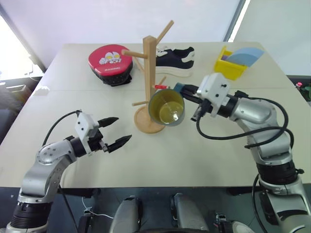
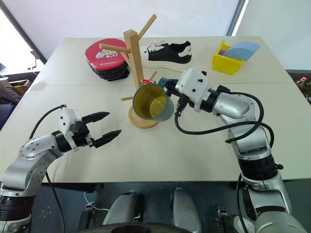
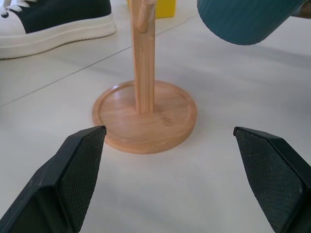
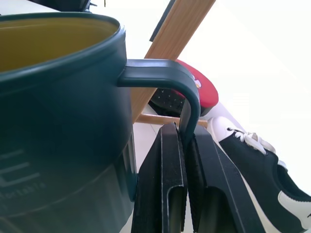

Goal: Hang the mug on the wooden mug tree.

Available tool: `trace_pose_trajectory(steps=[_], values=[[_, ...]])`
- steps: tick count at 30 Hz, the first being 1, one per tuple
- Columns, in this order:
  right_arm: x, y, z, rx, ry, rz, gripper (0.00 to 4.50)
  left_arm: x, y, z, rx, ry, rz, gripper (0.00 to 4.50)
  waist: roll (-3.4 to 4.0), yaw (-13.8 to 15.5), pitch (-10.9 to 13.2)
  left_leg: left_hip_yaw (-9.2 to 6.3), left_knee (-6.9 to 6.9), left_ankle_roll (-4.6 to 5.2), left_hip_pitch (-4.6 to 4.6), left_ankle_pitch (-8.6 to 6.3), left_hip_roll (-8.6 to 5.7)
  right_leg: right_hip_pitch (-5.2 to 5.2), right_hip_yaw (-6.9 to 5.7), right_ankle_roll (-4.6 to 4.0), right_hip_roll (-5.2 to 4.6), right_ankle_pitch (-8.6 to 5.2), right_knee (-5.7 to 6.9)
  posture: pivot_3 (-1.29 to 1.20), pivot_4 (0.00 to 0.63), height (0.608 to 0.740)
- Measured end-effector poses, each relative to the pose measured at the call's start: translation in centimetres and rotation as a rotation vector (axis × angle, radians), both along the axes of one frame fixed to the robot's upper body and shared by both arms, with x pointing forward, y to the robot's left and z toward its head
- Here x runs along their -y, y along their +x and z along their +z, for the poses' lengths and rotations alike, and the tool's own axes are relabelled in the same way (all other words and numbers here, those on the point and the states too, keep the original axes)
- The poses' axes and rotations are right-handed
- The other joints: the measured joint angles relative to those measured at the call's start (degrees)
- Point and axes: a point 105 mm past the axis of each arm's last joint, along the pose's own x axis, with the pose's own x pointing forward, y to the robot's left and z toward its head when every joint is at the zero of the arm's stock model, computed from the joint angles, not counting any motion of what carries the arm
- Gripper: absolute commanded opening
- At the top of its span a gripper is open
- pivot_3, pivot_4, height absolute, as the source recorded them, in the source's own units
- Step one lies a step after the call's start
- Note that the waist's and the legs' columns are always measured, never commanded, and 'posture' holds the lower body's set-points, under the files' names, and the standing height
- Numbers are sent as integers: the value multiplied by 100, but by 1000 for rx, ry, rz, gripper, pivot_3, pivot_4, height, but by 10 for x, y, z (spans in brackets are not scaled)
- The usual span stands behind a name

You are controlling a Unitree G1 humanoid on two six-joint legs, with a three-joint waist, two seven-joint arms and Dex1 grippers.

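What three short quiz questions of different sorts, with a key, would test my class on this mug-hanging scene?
1. True or false: the mug already hangs on a peg of the wooden mug tree.
2. The right gripper holds the mug by: A rim, B handle, C base?
3. Fill in: the left gripper is ____ and holds nothing.

Key: 1 false, it is held tipped on its side beside the post. 2 B. 3 open.
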Motion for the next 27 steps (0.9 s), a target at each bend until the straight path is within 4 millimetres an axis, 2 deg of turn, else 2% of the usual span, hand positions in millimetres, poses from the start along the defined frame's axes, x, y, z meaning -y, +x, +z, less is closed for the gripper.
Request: trace_pose_trajectory(steps=[5, 13, 18, 27], values=[[-5, 2, 8, 22, -29, -1, 34, -2, 2, 15, 4, -56, -16, 4500, 0, -13, 0, -1, -1, 0, 2, 0, 1, -2, 0, 1, 1, 0, 4, 0, 150, 735], [-11, 3, 4, 8, -56, 2, 34, -3, 2, 28, 7, -85, -35, 4500, 0, -10, 0, -1, 0, 0, 2, 0, 1, -2, -1, 3, 2, 2, 6, 0, 150, 735], [-18, 3, 6, 22, -79, 15, 34, 0, 0, 44, 36, -90, -64, 4500, -1, -12, 1, -1, -1, 0, 2, 0, 1, -3, -1, 2, 2, 1, 8, 0, 150, 735], [-29, 5, 5, 27, -99, 14, 34, 4, -2, 50, 37, -97, -82, 4500, -1, -13, 1, 0, 0, 0, 2, 0, 0, -3, -1, 3, 4, 1, 8, 0, 150, 735]])
